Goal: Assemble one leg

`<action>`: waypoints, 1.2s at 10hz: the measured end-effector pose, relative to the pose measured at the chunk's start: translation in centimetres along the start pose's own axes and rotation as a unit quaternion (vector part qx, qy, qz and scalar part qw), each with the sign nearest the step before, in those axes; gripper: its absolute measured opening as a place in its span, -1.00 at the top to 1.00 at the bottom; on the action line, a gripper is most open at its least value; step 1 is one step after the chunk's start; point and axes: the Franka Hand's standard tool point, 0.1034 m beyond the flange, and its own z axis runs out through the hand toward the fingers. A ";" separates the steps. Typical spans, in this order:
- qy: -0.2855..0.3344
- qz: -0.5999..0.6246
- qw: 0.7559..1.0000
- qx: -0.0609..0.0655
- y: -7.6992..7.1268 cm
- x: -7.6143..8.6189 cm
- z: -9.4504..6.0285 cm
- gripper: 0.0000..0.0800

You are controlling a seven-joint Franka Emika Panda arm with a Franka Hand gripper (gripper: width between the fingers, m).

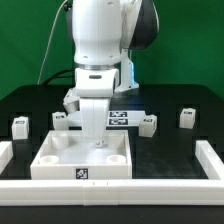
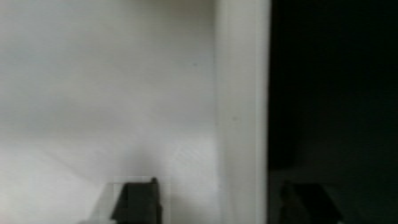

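The white tray-like tabletop [image 1: 60, 160] lies at the front middle of the black table. My gripper [image 1: 97, 138] is lowered onto its far part. In the wrist view the gripper [image 2: 221, 203] is open: its dark fingertips [image 2: 137, 200] stand apart on either side of the tabletop's raised white rim [image 2: 242, 100], with nothing clamped. The legs are small white tagged posts standing apart from the gripper: two at the exterior view's left [image 1: 19, 125] [image 1: 59, 120] and two at its right [image 1: 149, 124] [image 1: 186, 117].
The marker board [image 1: 122, 118] lies behind the tabletop, partly hidden by the arm. A low white border runs along the table's front [image 1: 110, 190] and the exterior view's right side [image 1: 210, 155].
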 end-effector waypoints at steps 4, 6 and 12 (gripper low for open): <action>0.001 0.000 1.000 -0.005 0.2 0.0 -0.1 0.85; 0.001 0.000 1.000 -0.006 0.2 0.0 -0.1 0.85; 0.007 -0.011 1.000 -0.008 0.5 2.3 -0.2 0.85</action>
